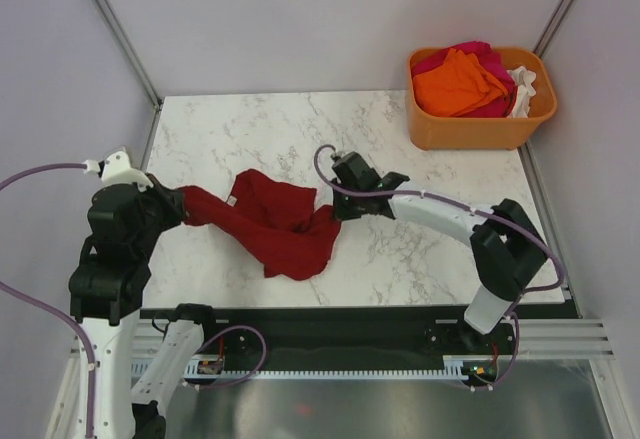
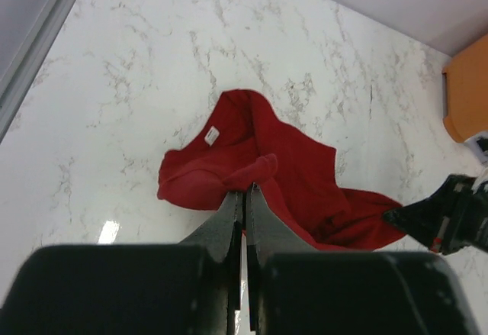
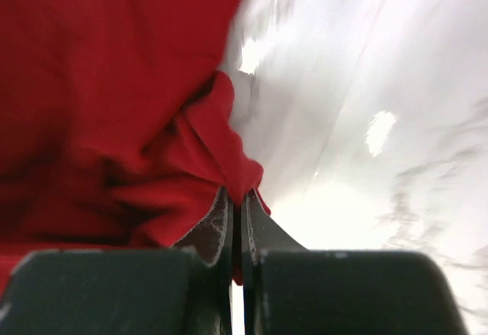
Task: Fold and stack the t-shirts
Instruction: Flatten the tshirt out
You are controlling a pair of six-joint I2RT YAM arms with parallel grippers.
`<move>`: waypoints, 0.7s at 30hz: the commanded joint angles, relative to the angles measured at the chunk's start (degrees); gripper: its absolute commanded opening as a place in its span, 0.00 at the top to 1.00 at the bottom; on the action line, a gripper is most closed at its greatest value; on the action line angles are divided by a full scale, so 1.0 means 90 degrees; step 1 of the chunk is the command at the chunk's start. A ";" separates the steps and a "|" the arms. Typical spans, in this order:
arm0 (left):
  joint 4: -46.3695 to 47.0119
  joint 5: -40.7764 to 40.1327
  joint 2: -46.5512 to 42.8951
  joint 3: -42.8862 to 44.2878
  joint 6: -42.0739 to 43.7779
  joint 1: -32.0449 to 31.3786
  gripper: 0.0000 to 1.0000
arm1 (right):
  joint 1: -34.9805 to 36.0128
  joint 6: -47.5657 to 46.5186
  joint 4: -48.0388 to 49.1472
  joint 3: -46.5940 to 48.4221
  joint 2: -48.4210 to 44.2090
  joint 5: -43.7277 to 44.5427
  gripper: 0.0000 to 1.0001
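Observation:
A dark red t-shirt (image 1: 278, 224) lies crumpled across the middle of the marble table (image 1: 420, 259), with a white neck label facing up. My left gripper (image 1: 180, 206) is shut on the shirt's left edge; the left wrist view shows the cloth (image 2: 290, 175) pinched at the fingertips (image 2: 245, 191). My right gripper (image 1: 336, 209) is shut on the shirt's right edge; the right wrist view shows red cloth (image 3: 114, 121) pinched between the fingers (image 3: 236, 198). Orange (image 1: 458, 84), magenta-pink (image 1: 470, 54) and white (image 1: 524, 87) t-shirts lie heaped in the tub.
An orange plastic tub (image 1: 480, 129) stands at the table's far right corner. It shows at the right edge of the left wrist view (image 2: 467, 98). Grey walls and metal frame posts border the table. Cables run along the near rail below the table.

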 commanded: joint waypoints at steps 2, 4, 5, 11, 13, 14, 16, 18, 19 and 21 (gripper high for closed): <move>0.0343 0.0167 0.0424 0.1155 0.0692 0.0021 0.98 | -0.0092 -0.0941 -0.2102 0.2891 -0.1164 0.1539 1.00; 0.0343 0.0206 0.0542 0.1585 0.0829 0.0021 0.98 | -0.0092 -0.1224 -0.3069 0.4512 -0.1019 0.2028 1.00; 0.0372 0.0254 0.0620 0.1703 0.0868 0.0021 0.98 | -0.0092 -0.1302 -0.3352 0.4991 -0.0912 0.2126 1.00; 0.0665 0.1347 0.1011 0.1763 0.0995 0.0021 0.98 | -0.0112 -0.1557 -0.4088 0.5983 -0.0228 0.2946 0.04; 0.0773 0.1748 0.1022 0.1412 0.1015 0.0030 0.98 | -0.0141 -0.1470 -0.4166 0.5486 -0.0090 0.3384 0.02; 0.0802 0.1807 0.1012 0.1275 0.1025 0.0021 0.98 | -0.0180 -0.1411 -0.4166 0.5252 -0.0090 0.3474 0.02; 0.0822 0.1759 0.0905 0.0914 0.1073 0.0021 0.98 | -0.0209 -0.1304 -0.4001 0.4432 -0.0255 0.3660 0.02; 0.0812 0.1497 0.0807 0.0631 0.1113 0.0021 0.98 | -0.0355 -0.1157 -0.3534 0.3547 -0.0605 0.3593 0.02; 0.0802 0.1427 0.0739 0.0552 0.1132 0.0021 0.98 | -0.0443 -0.1118 -0.3347 0.3251 -0.0733 0.3515 0.02; 0.0793 0.1145 0.0602 0.0425 0.1132 0.0021 0.98 | -0.0784 -0.1040 -0.2821 0.2481 -0.1026 0.3125 0.02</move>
